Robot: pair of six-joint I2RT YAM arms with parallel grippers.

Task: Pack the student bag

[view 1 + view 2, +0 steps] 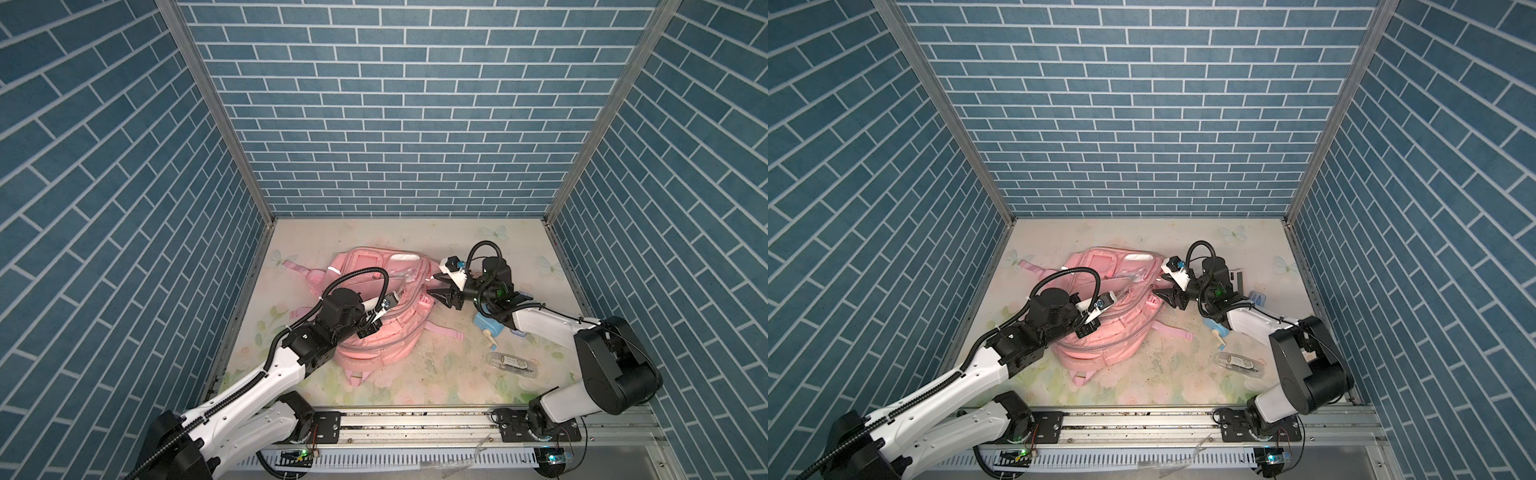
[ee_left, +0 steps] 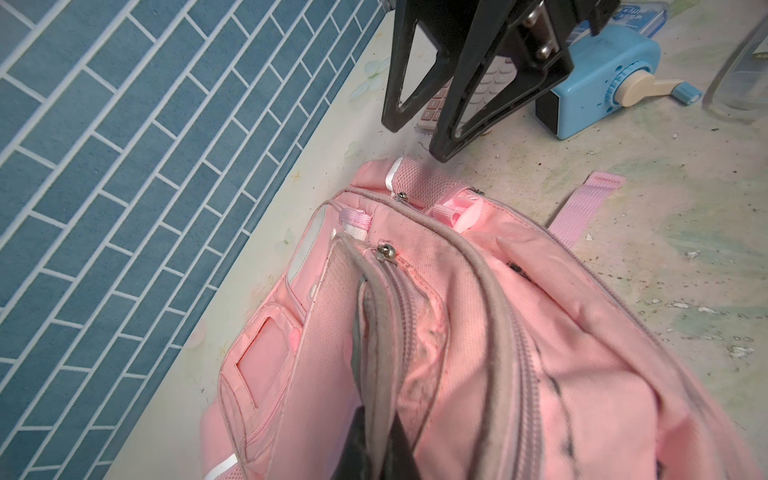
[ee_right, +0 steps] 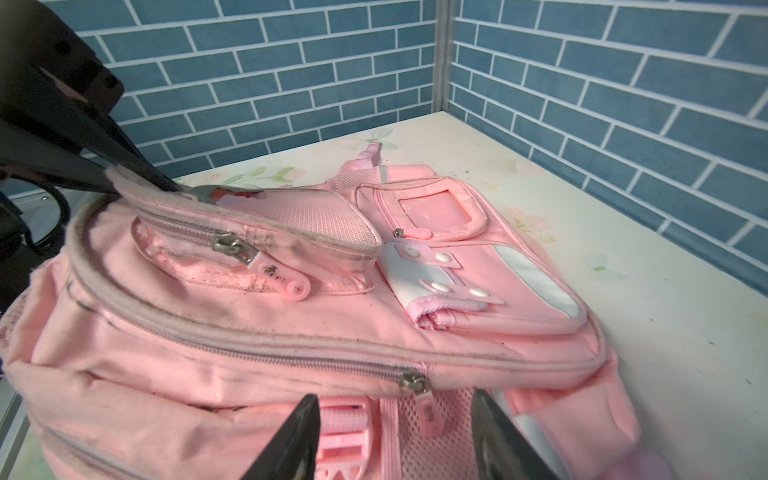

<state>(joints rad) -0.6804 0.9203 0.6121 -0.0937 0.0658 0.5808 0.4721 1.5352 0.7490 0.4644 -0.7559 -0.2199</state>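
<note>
Right wrist: one student bag [image 3: 291, 324], left fingers [image 3: 70, 168] pinching its flap [image 3: 257, 216], right fingers [image 3: 297, 440] spread.

**Scuffed Cloth, Hard Plastic**

The student bag [image 3: 145, 395] is matt pink woven cloth, soiled grey in places. Between the matt black plastic jaws of the right gripper [image 3: 394, 397]: a dull metal zipper slider [image 3: 413, 381], a glossy pink plastic pull [image 3: 429, 415] and open mesh [image 3: 453, 436].
</note>
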